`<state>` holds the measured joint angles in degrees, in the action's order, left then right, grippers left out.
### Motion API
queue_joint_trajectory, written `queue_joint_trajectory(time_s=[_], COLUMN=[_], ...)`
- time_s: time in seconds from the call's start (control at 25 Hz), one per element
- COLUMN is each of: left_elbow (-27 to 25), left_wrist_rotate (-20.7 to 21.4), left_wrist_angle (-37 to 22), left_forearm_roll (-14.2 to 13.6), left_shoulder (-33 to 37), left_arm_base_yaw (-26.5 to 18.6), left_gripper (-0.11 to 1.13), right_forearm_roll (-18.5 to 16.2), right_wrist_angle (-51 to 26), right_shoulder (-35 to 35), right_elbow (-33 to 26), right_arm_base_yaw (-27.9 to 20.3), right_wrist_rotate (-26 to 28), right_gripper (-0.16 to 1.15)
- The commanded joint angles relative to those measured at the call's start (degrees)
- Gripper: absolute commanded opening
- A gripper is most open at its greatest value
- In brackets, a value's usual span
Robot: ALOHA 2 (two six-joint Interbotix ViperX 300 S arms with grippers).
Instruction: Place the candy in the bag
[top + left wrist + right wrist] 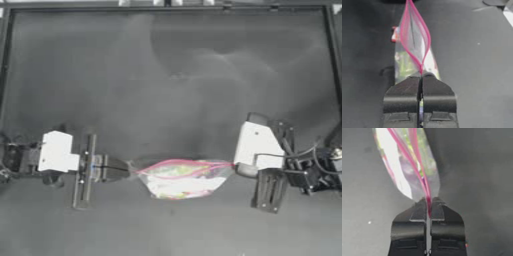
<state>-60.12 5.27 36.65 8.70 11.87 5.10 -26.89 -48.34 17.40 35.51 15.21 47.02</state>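
Clear bag (184, 179) betw. both end effectors, L (131, 171) & R (242, 169).

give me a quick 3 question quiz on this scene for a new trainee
1. True or false: both grippers are shut on the bag.
2. Multiple choice: the left gripper pinches the bag at
A. its bottom fold
B. one end of the pink seal strip
C. the middle of one clear side
3. Fill in: seen from the left wrist, the mouth of the bag between the two grippers is ____ (open or sealed).

Key
1. True. The right gripper clamps the opposite end of the strip.
2. B
3. Open; the two pink strips bow apart.
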Motion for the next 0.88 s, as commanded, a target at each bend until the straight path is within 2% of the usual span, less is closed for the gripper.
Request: queue_joint_trajectory(time_s=[0.04, 0.4, 0.88], left_elbow=[0.62, 0.62, 0.70], left_wrist_rotate=[0.79, 2.81, 4.92], left_wrist_angle=[-1.41, -4.75, -6.77], left_forearm_roll=[0.00, -0.09, -0.18], left_shoulder=[4.04, 7.03, 7.21], left_arm_base_yaw=[-1.14, -3.78, -7.56], left_gripper=[0.09, 0.09, 0.09], right_forearm_roll=[-1.23, -1.67, -1.58], right_wrist_angle=[-0.26, -0.70, 1.58], right_shoulder=[1.49, 2.64, 2.72], right_elbow=[-2.20, -3.08, -2.99], right_arm_base_yaw=[-0.88, -3.60, -8.26], right_wrist_rotate=[-0.44, -3.69, -8.09], right_gripper=[0.03, 0.03, 0.03])
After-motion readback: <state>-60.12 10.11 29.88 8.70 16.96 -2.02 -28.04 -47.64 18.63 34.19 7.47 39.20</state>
